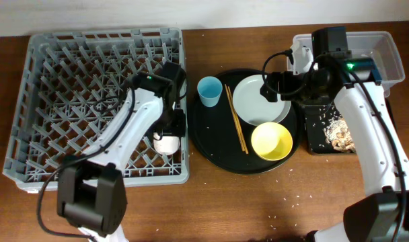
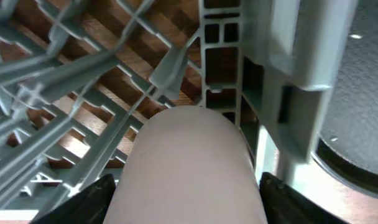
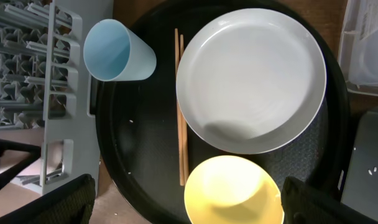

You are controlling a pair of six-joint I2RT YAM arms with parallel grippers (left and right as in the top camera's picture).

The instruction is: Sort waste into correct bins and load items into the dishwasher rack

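Note:
My left gripper (image 1: 168,132) reaches down into the grey dishwasher rack (image 1: 70,101) near its right edge and is opening around the small pink cup (image 1: 167,144). In the left wrist view the pink cup (image 2: 189,168) fills the space between my fingers (image 2: 189,208). My right gripper (image 1: 274,87) hangs open and empty over the white plate (image 1: 255,101). The right wrist view shows the plate (image 3: 251,74), light-blue cup (image 3: 117,53), chopsticks (image 3: 180,112) and yellow bowl (image 3: 229,186) below my open fingers (image 3: 186,202).
The cup, plate, bowl and chopsticks lie on a large round black tray (image 1: 211,144). A clear tub (image 1: 387,50) stands at the back right, with something white at its left end. A shallow black tray (image 1: 319,128) holds food scraps (image 1: 340,134). Crumbs dot the wood.

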